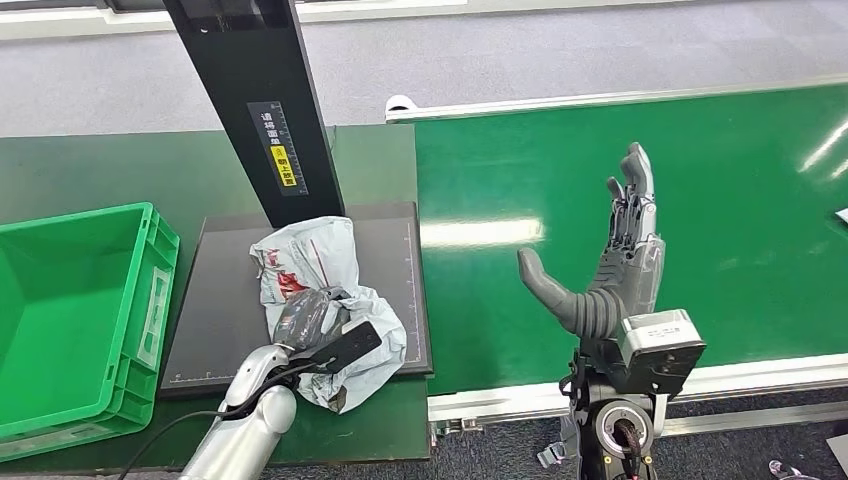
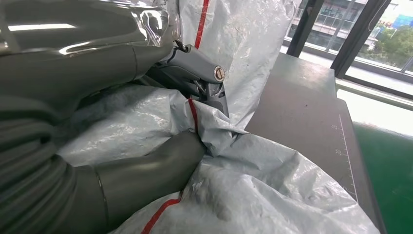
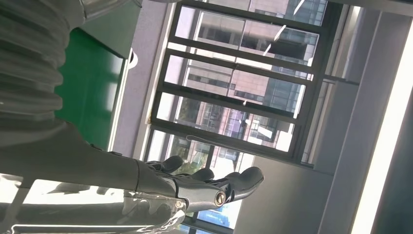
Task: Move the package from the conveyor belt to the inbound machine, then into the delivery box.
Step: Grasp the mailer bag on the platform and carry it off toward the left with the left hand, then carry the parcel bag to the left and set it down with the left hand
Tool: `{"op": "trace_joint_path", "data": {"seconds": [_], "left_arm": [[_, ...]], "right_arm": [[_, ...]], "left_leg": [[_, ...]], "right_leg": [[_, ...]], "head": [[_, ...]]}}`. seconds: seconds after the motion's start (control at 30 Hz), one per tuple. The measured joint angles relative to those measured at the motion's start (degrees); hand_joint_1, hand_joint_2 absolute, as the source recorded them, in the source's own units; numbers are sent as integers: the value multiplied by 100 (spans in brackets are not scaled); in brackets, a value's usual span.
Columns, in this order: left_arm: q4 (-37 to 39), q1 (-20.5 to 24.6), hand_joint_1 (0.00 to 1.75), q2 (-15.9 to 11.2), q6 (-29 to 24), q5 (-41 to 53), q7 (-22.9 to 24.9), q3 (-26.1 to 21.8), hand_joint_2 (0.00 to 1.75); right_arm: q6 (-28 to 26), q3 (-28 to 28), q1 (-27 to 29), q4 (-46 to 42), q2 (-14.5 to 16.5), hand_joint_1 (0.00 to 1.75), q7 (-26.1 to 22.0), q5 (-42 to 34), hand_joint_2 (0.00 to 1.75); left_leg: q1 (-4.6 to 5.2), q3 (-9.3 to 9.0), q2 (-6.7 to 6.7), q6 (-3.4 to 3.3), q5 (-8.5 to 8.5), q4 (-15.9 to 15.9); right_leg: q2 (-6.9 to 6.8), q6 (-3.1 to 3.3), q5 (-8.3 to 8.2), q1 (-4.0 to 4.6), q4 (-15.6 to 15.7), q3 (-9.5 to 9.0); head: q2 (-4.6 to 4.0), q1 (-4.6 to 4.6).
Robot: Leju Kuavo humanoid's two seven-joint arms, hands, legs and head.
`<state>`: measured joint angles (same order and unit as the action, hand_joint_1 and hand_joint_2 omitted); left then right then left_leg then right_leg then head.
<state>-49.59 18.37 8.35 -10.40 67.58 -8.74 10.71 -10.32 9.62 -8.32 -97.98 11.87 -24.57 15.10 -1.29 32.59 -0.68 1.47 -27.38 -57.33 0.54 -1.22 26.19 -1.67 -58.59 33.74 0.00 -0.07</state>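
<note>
So the package [image 1: 320,285], a crumpled grey-white poly mailer with red markings, is sitting on the dark flat platform of the inbound machine [image 1: 225,310], right at the foot of its black upright post [image 1: 262,100]. It hangs a bit over the platform's front edge. The left hand [image 1: 305,320] is down on top of it, and from the left wrist view the thumb [image 2: 160,170] and a finger [image 2: 199,68] are pinching a fold of the plastic between them, so it's got hold of the bag. Whether the package is lifted at all or just lying there, honestly can't tell from this angle.

The right hand [image 1: 615,260] is over the green conveyor belt [image 1: 720,220], palm up on edge, fingers stretched straight out and thumb sticking off to the side, nothing in it. In the right wrist view those fingers [image 3: 214,183] just point at the windows.

The green delivery box [image 1: 150,300] sits on the desk [image 1: 80,170] just left of the platform, well apart from the belt.
</note>
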Motion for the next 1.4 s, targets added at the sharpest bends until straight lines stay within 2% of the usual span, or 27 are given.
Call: {"op": "trace_joint_path", "data": {"seconds": [0.17, 0.27, 0.37, 0.5, 0.57, 0.7, 0.83, 0.93, 1.1, 1.27, 1.4], "left_arm": [[0, -7, 164, 2, -9, 0, 0, 0, 175], [-5, -14, 172, 3, -57, -26, -43, -1, 175], [-173, -137, 175, 12, -342, -418, -481, -16, 175], [-977, -468, 175, 28, -807, -1413, -1252, -27, 175], [-1558, -579, 175, 26, -1123, -1817, -1472, -33, 175], [-2520, -591, 175, -91, -1661, -2057, -1392, -199, 175], [-2922, -343, 175, -341, -2051, -2560, -1306, -606, 175], [-2679, 59, 175, -624, -2278, -3365, -1443, -1170, 175], [-1867, 557, 175, -959, -2087, -3908, -1749, -2042, 175], [-1243, 776, 175, -1120, -2121, -3998, -1730, -2364, 175], [-557, 963, 175, -1327, -2186, -4032, -1525, -2575, 175]], "right_arm": [[0, -22, 1, -10, 0, 0, 0, 0, 175], [0, -34, 2, -13, 2, 0, 1, -1, 175], [4, -44, 27, -42, 11, 0, 10, 0, 175], [30, -54, 70, -79, 13, 0, 27, 0, 175], [35, -57, 77, -78, 13, 0, 29, 0, 175], [35, -59, 98, -62, 13, 0, 30, 2, 175], [56, -54, 115, 29, 13, 0, 54, 18, 175], [58, 3, 123, 303, 7, 0, 36, 26, 175], [39, 201, 50, 1016, -17, 0, 20, -24, 175], [121, 473, -80, 1763, -20, 0, 79, -178, 175], [162, 676, -55, 2216, -20, 0, 56, -281, 175]], "left_leg": [[0, 2, 0, 0, 0, 0], [0, 2, 0, 0, 0, 0], [0, 8, 3, 0, 0, -1], [0, 28, 3, 0, 1, -2], [0, 36, 2, 0, 1, -2], [-2, 42, 2, 1, 1, -1], [-5, 42, 2, 3, 4, 0], [-9, 40, 7, 8, 9, 1], [-13, 39, 7, 11, 15, 0], [-12, 43, 6, 10, 14, -1], [-14, 49, 5, 10, 14, 0]], "right_leg": [[0, 0, 0, 0, 0, 1], [0, 0, 0, 0, 0, 2], [2, 0, -1, 0, 0, 12], [2, 1, -1, 0, -1, 31], [2, 1, -1, 0, -1, 38], [2, 1, -1, 1, -2, 43], [1, 3, -2, 4, -3, 42], [4, 11, -8, 8, -5, 43], [5, 13, -9, 12, -6, 43], [5, 13, -9, 12, -4, 45], [5, 13, -9, 14, -4, 54]], "head": [[0, 0], [0, 0], [0, 0], [0, -1], [0, -1], [0, 0], [0, 1], [0, 0], [0, 1], [0, 2], [0, 1]]}}
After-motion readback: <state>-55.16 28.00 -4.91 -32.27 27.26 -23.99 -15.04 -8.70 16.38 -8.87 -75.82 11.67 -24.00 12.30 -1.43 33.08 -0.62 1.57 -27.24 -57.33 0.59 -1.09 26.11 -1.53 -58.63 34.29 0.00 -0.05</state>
